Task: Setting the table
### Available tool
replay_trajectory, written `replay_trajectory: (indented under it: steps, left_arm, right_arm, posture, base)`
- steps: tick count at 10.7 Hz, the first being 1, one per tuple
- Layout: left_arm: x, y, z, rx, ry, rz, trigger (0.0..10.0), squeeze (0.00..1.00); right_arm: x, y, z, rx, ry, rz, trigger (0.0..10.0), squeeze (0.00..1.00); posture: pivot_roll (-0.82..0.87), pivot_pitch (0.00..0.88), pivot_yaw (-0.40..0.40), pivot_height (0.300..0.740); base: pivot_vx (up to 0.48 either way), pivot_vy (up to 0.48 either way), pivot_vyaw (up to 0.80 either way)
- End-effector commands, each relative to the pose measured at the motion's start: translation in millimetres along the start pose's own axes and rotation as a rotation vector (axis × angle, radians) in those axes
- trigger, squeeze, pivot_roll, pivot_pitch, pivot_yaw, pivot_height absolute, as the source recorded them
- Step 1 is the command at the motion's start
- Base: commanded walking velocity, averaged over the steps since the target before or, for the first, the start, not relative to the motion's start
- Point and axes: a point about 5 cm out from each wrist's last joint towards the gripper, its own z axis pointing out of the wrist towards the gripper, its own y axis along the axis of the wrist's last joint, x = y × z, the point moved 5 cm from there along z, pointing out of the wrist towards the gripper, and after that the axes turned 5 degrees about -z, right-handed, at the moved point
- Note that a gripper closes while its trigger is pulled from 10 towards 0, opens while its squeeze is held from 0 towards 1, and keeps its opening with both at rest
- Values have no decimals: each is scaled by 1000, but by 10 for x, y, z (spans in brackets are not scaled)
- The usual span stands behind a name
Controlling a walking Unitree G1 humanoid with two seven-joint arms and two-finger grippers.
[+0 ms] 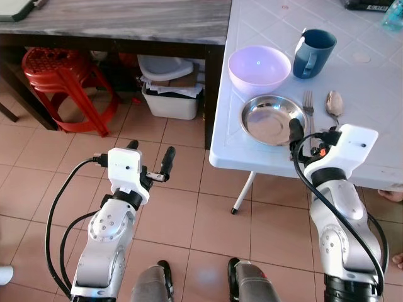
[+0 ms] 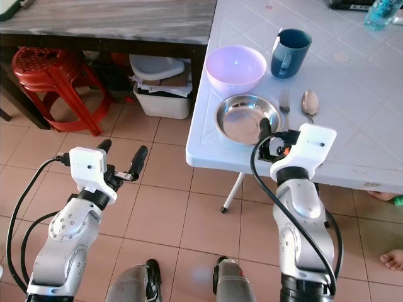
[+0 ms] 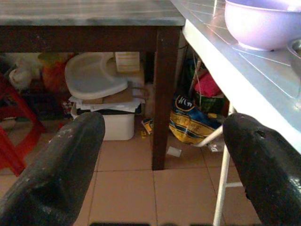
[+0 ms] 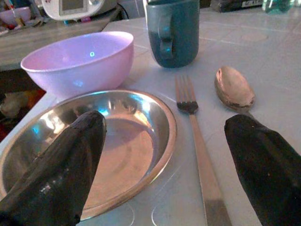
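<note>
On the white table point(image 1: 378, 75) a steel plate point(image 1: 273, 119) lies near the front edge. A purple bowl point(image 1: 259, 68) stands behind it, with a blue mug point(image 1: 313, 53) to the bowl's right. Right of the plate lie a fork point(image 1: 308, 107) and a spoon point(image 1: 334, 104). My right gripper point(image 1: 308, 135) hovers open at the table's near edge; in the right wrist view its fingers point(image 4: 66, 165) straddle the plate's point(image 4: 117, 141) right part and the fork point(image 4: 197, 127), holding nothing. My left gripper point(image 1: 151, 154) is open and empty over the tiled floor, left of the table.
A dark wooden table with a grey top point(image 1: 126, 19) stands at the back left. Under it are a red stool point(image 1: 56, 69) and a white bin point(image 1: 170, 94). The white table's leg point(image 1: 242, 192) slants to the floor. A person's foot point(image 2: 390, 258) is at the right.
</note>
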Motion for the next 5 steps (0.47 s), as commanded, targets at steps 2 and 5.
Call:
replay_trajectory:
  steps: [2,5]
  left_arm:
    - [9,-41,-30,19,-9,4,10000,0]
    - [-3,-49,-47,28,-19,5,10000,0]
  right_arm:
    - [40,-69,7,43,12,104,10000,0]
    - [59,-85,32,68,8,151,10000,0]
  posture:
    - [-73,226,69,740]
    - [-69,237,77,740]
  base:
    - [0,0,0]
    - [0,0,0]
